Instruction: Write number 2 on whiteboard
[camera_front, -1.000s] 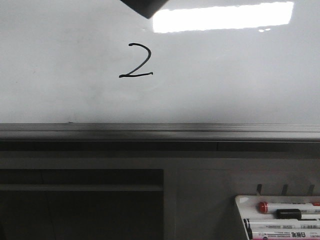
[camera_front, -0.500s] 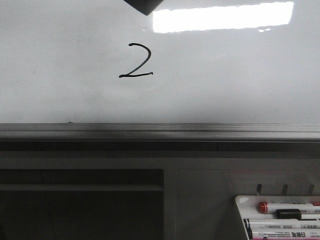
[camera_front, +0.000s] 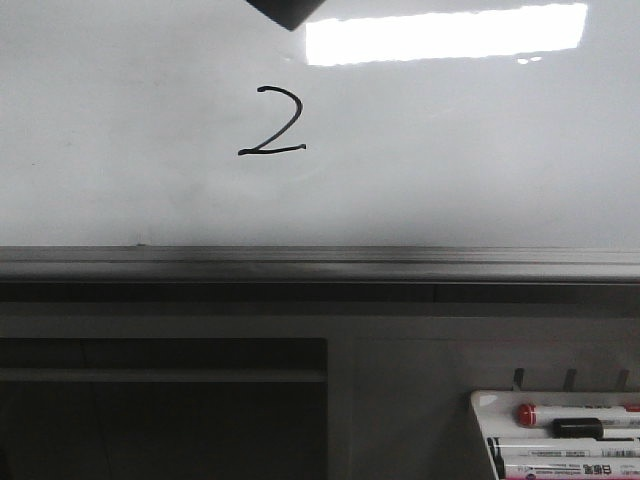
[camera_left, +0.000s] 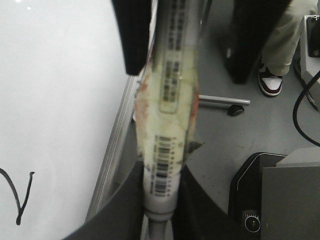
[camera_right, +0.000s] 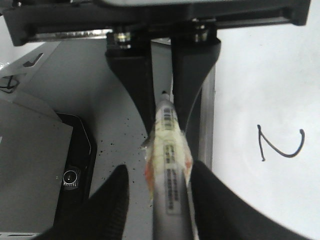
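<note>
Number 2 complete on whiteboard, off to side of both jaws, untouched by marker tip.

Left gripper clenched on marker, right gripper open around it.

Writing step judged finished. Next: handover, one gripper releases, marker returned to tray.

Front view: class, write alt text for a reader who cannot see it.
A black hand-drawn number 2 sits on a glossy whiteboard, left of centre, below a bright light reflection. A grey ledge runs under the board, and a white tray of markers sits at lower right. A dark object intrudes at the top edge.
</note>
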